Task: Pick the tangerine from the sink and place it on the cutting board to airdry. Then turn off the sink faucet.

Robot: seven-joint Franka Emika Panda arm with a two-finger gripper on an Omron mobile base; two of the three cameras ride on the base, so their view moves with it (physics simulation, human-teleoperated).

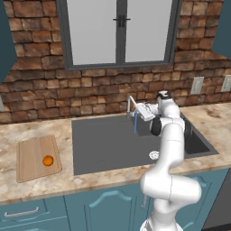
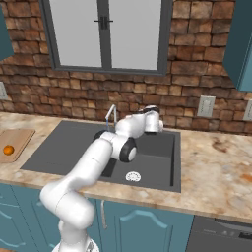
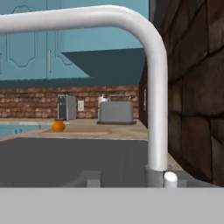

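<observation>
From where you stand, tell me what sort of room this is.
A home kitchen, by the look of it: a dark sink with a faucet set in a stone counter, blue cabinets below, and a toaster.

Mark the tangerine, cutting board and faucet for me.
tangerine (image 1: 48, 160), left base view, centre of fruit.
cutting board (image 1: 31, 155), left base view, bare wood.
faucet (image 3: 156, 109), hand view, upright pipe.
</observation>
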